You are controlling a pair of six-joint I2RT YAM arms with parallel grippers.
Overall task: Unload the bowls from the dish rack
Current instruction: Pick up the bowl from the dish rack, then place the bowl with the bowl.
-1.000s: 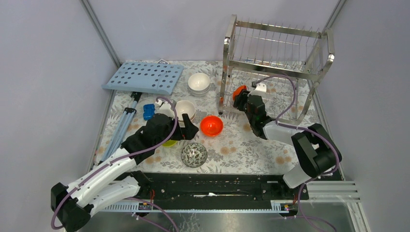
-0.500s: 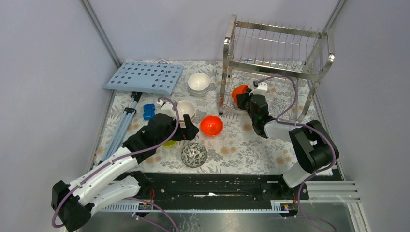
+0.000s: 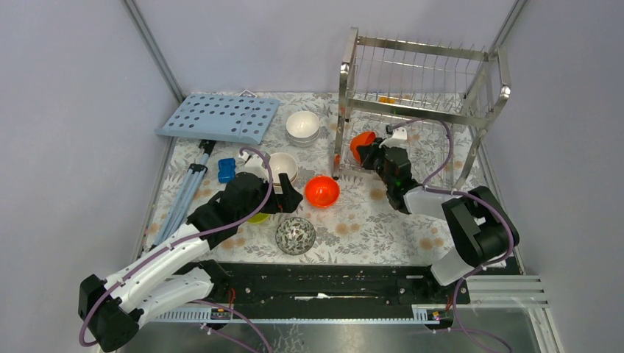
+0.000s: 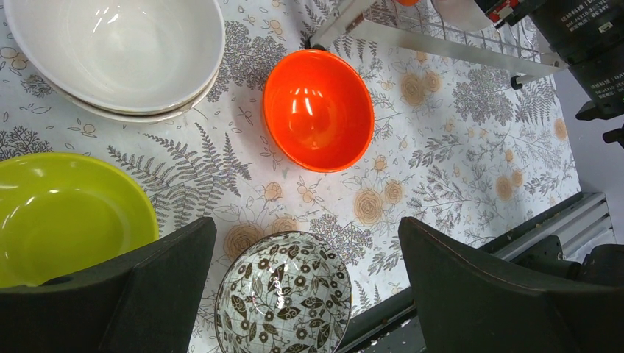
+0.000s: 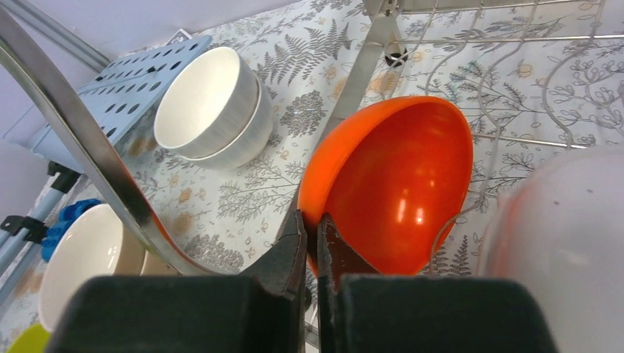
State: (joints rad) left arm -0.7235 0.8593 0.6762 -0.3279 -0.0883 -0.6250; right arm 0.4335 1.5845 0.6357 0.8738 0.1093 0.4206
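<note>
lime-green bowl [image 3: 258,218]: mostly under left arm [image 3: 171,257] | pale shape [image 5: 566,243]: blurred, unidentifiable

Left claw [image 4: 305,235] agape, right claw [image 5: 314,226] tight together.

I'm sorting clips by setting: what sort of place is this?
Likely a robot test cell, not a kitchen: plain grey walls around a floral-covered table, two arms bolted at its edge, a dish rack and bowls staged.

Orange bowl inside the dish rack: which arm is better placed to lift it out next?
Right. The right pincer is shut on the rim of the orange bowl inside the dish rack. The left pincer hangs open over the speckled bowl, apart from the rack.
</note>
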